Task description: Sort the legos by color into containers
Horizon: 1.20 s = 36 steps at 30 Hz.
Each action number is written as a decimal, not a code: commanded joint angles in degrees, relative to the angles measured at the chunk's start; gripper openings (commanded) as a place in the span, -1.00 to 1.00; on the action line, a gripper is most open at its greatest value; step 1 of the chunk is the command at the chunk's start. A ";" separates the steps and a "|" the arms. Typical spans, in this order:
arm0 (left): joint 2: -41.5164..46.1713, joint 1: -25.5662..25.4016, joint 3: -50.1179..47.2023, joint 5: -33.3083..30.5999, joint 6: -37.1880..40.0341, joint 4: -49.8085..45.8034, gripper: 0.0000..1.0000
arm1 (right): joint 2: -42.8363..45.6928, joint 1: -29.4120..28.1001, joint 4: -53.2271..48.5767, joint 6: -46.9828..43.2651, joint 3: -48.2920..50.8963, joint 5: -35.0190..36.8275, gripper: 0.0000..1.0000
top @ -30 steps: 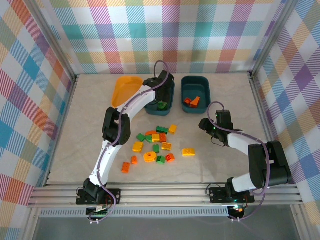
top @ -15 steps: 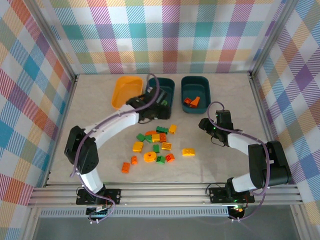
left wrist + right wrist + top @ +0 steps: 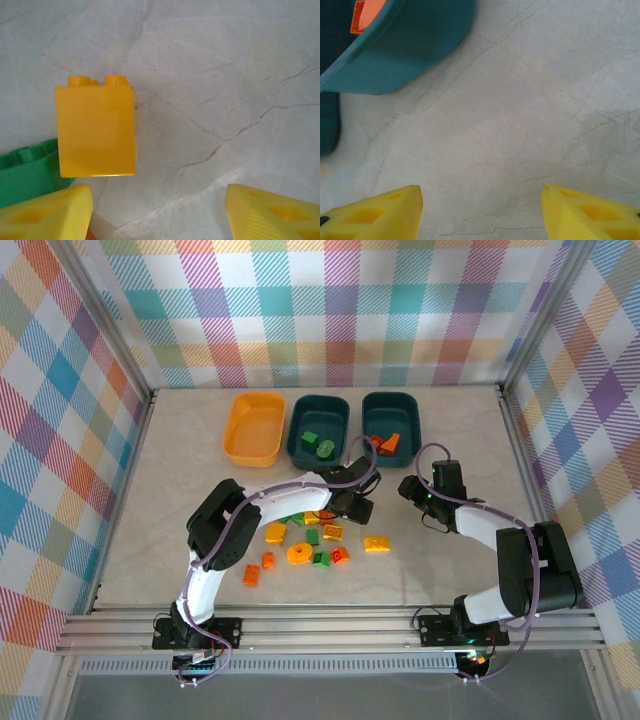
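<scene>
The legos lie in a loose pile (image 3: 310, 535) of yellow, green and orange-red bricks mid-table. At the back stand the containers: a yellow-orange tub (image 3: 253, 427), a teal tub (image 3: 325, 415) holding green legos (image 3: 318, 444), and a second teal tub (image 3: 392, 406) with orange-red legos (image 3: 385, 443). My left gripper (image 3: 352, 504) hovers open over the pile's right end. Ahead of its fingers (image 3: 45, 215), a yellow brick (image 3: 95, 130) sits beside a green one (image 3: 22, 172). My right gripper (image 3: 418, 490) is open over bare table near the right teal tub (image 3: 410, 45).
The left forearm (image 3: 285, 490) lies across the table just behind the pile. A single yellow lego (image 3: 376, 543) sits apart at the pile's right. Aluminium frame rails (image 3: 320, 620) and checked walls bound the table.
The left arm swung back from the middle teal tub to the pile's right end, leaving green legos in that tub. The right arm stayed put.
</scene>
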<state>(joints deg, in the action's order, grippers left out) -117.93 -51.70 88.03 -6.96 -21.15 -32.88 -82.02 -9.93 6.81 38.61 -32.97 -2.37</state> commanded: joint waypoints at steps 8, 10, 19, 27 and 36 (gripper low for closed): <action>0.80 0.22 5.25 -4.55 4.16 -1.91 0.41 | -0.20 -0.35 -0.23 0.94 -0.08 -0.16 0.29; -1.07 0.29 7.87 -6.83 4.67 -4.03 0.41 | -0.29 -0.35 -0.26 0.90 -0.15 -0.11 0.30; -7.57 1.51 12.32 -9.11 3.55 -6.14 0.35 | 0.01 -0.35 -0.50 0.74 -0.17 0.26 0.31; -7.93 1.68 10.95 -10.36 2.44 -6.13 0.28 | -0.08 -0.35 -0.64 0.79 -0.34 0.10 0.31; -8.76 1.85 10.45 -9.63 2.07 -5.93 0.22 | -0.33 -0.35 -0.71 0.58 -0.50 0.11 0.31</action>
<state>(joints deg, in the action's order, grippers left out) -125.67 -50.48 98.67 -16.99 -18.59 -37.39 -82.02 -9.93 6.39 38.63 -32.99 -2.39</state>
